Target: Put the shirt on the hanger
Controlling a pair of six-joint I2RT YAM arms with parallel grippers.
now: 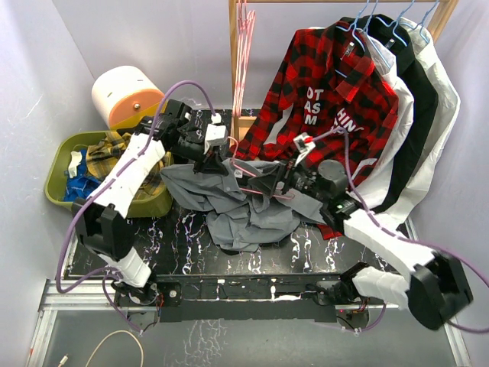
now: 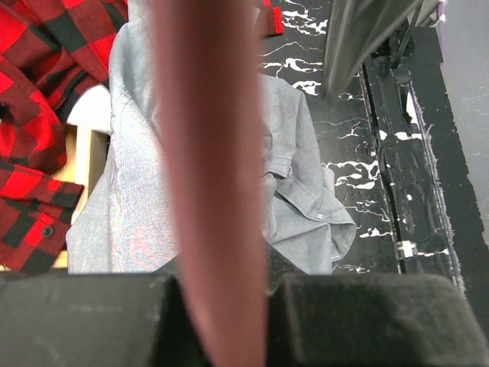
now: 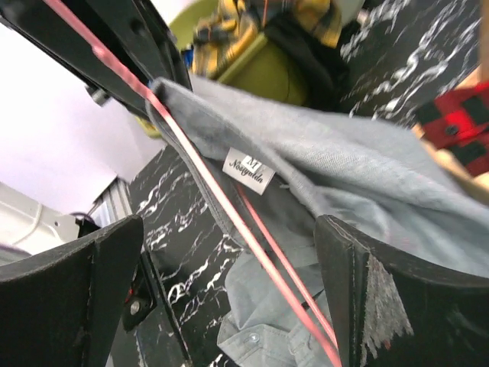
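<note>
Above marbled table, left gripper clamps hanger at shirt collar, right gripper spread wide alongside.

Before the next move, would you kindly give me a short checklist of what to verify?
1. Left claw shut on the hanger: ok, the pink bar sits between its pads.
2. Right claw open: ok.
3. Neck label in sight: ok, beside the hanger wire.
4. Hanger inside both shoulders: cannot tell.
5. Shirt lifted off the table: not ok, mostly bunched there.
</note>
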